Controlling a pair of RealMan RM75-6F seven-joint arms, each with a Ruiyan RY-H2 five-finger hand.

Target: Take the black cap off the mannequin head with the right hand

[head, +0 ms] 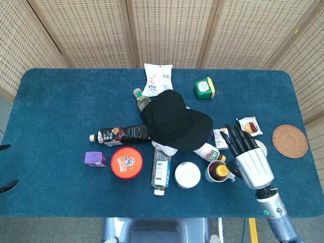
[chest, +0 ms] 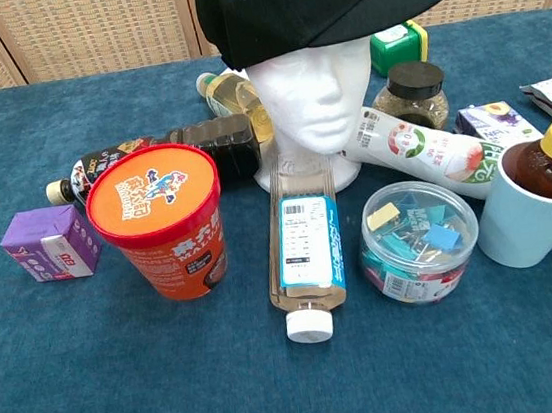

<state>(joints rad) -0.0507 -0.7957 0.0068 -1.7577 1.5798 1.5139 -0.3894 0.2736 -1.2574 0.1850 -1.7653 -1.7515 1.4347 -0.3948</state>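
The black cap (head: pixel 175 119) sits on the white mannequin head (chest: pixel 311 101) at the table's middle, its brim pointing to the right; in the chest view the cap (chest: pixel 311 1) tops the head. My right hand (head: pixel 248 154) hovers open, fingers spread and pointing away from me, to the right of the cap's brim and apart from it, above the blue box and white bowl. It holds nothing. Only dark tips of my left hand (head: pixel 5 167) show at the left edge. Neither hand appears in the chest view.
Around the head lie a dark bottle (head: pixel 121 135), an orange-lidded tub (head: pixel 126 162), a clear bottle (head: pixel 161 172), a clip jar (head: pixel 188 174), a cup holding a yellow-capped bottle (head: pixel 217 171), a purple box (head: pixel 95 158), a green tin (head: pixel 204 88) and a woven coaster (head: pixel 290 140).
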